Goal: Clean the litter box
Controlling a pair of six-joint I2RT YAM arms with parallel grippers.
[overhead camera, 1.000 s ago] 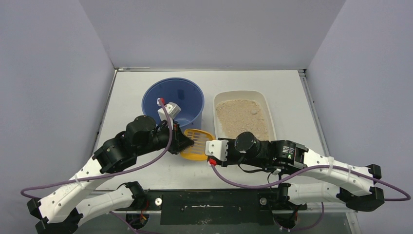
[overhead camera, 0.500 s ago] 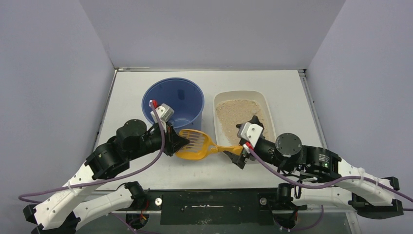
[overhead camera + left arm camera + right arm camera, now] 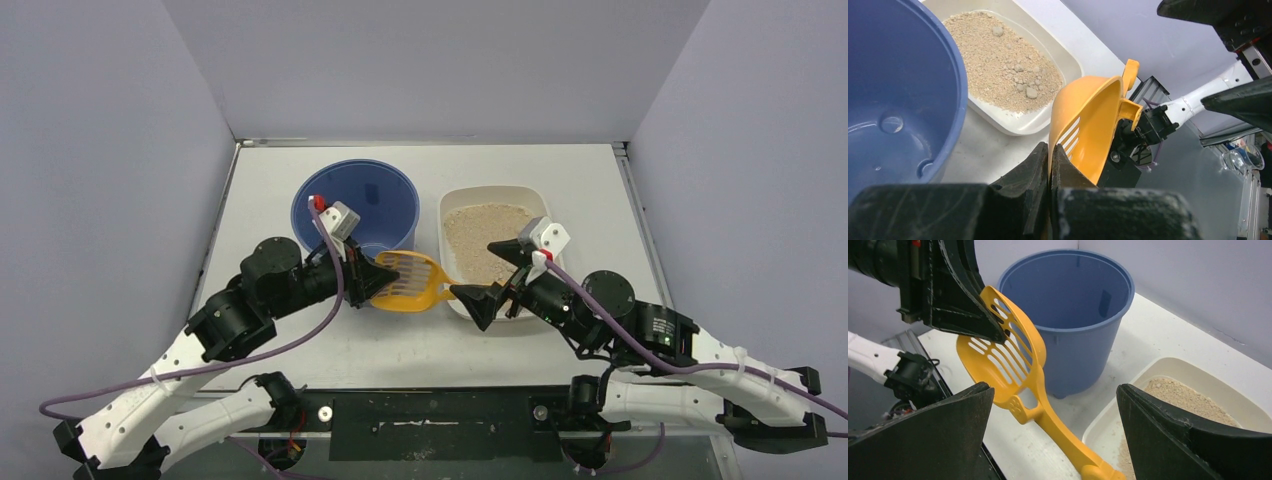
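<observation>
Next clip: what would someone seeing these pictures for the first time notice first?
The bright orange slotted scoop stands out mid-scene. It is pinched by its bowl rim in the left end effector and held tilted between the blue bucket and the litter box. The right end effector gapes wide open around the scoop's handle, over the litter box's near left corner, gripping nothing.

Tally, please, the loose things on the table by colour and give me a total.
Blue: 1, the bucket
Cream-white: 1, the litter box
Orange: 1, the slotted scoop
Total: 3
</observation>
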